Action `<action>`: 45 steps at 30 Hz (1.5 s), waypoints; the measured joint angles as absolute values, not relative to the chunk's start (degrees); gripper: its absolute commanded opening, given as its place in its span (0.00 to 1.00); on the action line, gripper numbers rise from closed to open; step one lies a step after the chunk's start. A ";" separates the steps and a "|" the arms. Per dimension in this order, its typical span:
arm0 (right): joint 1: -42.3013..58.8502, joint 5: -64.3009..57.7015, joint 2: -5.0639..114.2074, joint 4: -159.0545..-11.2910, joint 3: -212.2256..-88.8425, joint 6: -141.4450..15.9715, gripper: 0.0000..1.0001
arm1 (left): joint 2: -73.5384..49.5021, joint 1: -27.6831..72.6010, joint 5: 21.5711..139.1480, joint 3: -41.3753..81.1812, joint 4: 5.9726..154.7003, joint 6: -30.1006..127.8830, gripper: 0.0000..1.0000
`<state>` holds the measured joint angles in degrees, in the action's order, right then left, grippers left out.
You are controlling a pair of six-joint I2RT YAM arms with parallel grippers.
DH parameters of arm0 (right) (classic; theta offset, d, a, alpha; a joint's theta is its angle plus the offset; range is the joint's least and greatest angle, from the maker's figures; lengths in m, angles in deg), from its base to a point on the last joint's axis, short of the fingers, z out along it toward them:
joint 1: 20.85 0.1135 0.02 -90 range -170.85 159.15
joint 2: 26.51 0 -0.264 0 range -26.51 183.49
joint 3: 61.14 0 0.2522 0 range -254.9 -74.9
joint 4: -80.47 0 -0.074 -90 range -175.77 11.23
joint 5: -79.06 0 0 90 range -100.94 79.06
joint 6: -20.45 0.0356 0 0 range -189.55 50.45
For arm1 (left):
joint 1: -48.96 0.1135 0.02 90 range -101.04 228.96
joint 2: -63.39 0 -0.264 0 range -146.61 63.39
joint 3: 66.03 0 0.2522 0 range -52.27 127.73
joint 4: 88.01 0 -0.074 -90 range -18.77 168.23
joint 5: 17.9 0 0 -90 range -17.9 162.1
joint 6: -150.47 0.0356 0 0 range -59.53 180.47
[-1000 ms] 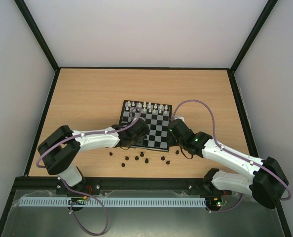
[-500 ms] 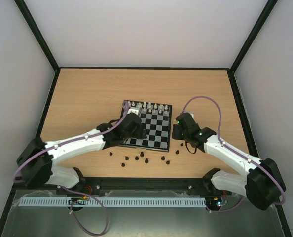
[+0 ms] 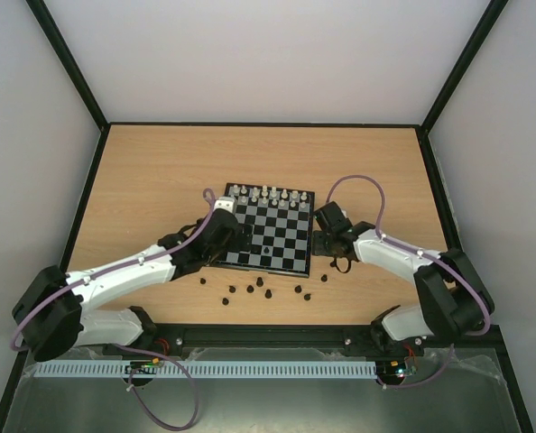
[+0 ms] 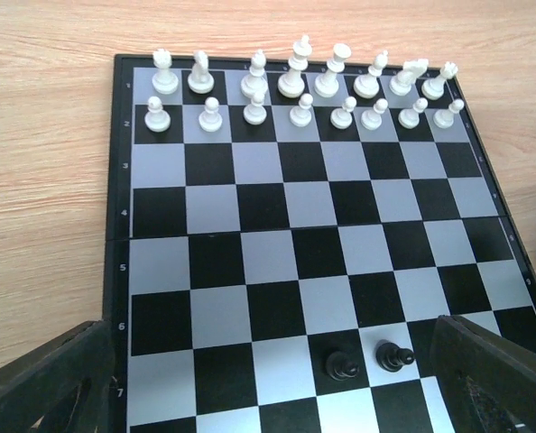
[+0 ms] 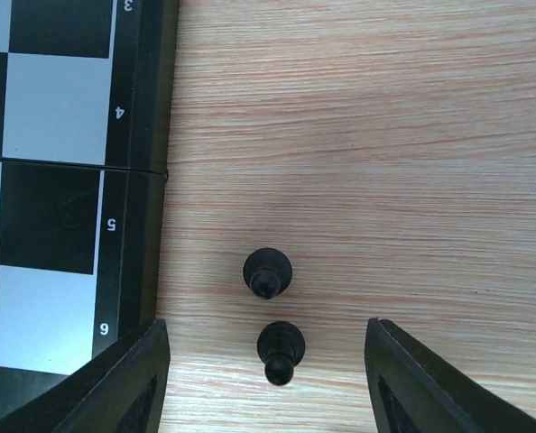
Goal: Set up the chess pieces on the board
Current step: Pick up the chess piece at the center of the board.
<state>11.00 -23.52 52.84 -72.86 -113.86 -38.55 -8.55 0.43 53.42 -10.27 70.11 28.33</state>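
Black chess pieces point(image 4: 342, 365): two stand on the board point(image 4: 214, 262), near rows. A loose pair point(image 5: 267, 271) sits on the tabletop point(image 5: 358, 135) just right of it, and others lie along its near edge. Right fingers point(image 5: 115, 388) open, straddling that pair. Left fingers point(image 4: 42, 388) spread wide, empty. I'd centre on one piece only, or its neighbour may topple.

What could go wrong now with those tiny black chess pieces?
1. Two black pieces stand very close together on the table, right at the gap of the open right gripper. If it closes, it might catch both or tip one over.
2. The open left gripper hovers well above two black pawns standing on the board. Lowering it carelessly could knock them down.
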 measured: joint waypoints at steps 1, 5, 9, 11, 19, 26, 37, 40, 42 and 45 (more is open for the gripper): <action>10.92 -23.50 53.21 -72.88 -113.99 -38.61 0.56 | -7.81 0.60 53.42 -10.92 70.40 28.37 0.99; 10.33 -23.48 54.61 -72.88 -115.50 -38.94 0.47 | -5.12 1.67 53.42 -12.50 71.32 28.42 0.99; 9.50 -23.61 56.30 -72.93 -117.44 -39.60 0.41 | -4.51 2.70 53.71 -13.00 72.25 28.42 0.99; 9.10 -23.61 57.13 -72.95 -118.10 -39.82 0.39 | -4.51 3.16 54.03 -13.22 72.39 28.42 0.99; 8.34 -23.43 60.27 -73.23 -118.69 -40.65 0.27 | -4.42 4.77 55.56 -13.87 72.80 28.42 0.99; 8.34 -23.19 60.97 -73.74 -118.69 -40.97 0.19 | -4.18 5.41 56.31 -13.98 72.80 28.42 0.99; 8.34 -23.19 60.97 -73.95 -118.69 -41.06 0.04 | -4.18 5.65 57.07 -14.09 72.82 28.40 0.99; 8.34 -23.19 60.97 -74.13 -118.69 -41.08 0.03 | -4.18 5.65 57.12 -14.09 72.82 28.40 0.99; 8.34 -23.19 60.86 -74.11 -118.69 -41.08 0.02 | -4.18 5.65 57.12 -14.09 72.82 28.40 0.99; 8.34 -22.73 59.68 -74.09 -118.67 -41.10 0.02 | -4.18 5.65 57.12 -14.09 72.85 28.37 0.99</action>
